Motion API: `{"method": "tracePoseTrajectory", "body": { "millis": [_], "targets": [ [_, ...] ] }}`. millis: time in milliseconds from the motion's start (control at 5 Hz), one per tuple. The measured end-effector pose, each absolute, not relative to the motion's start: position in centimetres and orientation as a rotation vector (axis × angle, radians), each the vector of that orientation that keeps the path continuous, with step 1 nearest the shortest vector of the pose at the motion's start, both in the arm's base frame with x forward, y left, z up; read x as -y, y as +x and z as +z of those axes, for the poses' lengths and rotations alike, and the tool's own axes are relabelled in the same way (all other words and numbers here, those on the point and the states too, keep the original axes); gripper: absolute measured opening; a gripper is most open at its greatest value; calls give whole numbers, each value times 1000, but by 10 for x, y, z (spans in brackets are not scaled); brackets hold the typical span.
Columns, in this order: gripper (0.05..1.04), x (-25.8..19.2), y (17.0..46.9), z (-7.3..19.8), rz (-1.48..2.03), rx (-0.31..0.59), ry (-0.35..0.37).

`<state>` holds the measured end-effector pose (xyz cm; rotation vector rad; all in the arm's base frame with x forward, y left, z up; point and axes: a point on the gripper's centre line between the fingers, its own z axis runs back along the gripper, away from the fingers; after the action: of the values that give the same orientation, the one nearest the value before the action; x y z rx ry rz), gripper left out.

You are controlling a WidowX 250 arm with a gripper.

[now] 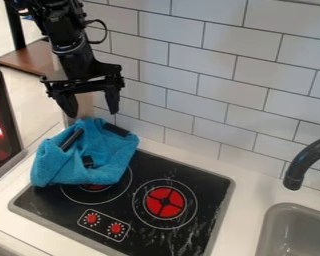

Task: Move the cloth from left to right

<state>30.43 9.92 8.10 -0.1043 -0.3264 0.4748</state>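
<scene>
The black gripper (91,107) hangs at the upper left, just above the back of the cloth, its two fingers spread apart with nothing between them. Beneath it the blue cloth (109,159) lies crumpled in a heap over the left and back-left part of the black stove top, covering part of the left burner and reaching onto the white counter. Black strips and a small black patch show on the cloth.
The stove top (209,184) has a right burner (164,202) and two red knobs at its front. A grey sink (296,235) and a black faucet (303,165) stand at the right. A white tiled wall (203,85) rises behind the counter.
</scene>
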Motion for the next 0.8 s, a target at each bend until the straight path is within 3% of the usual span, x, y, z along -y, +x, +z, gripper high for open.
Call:
{"method": "tracePoseTrajectory", "body": {
  "millis": [800],
  "targets": [
    [999, -119, 292, 44, 499, 247, -51]
  ]
}}
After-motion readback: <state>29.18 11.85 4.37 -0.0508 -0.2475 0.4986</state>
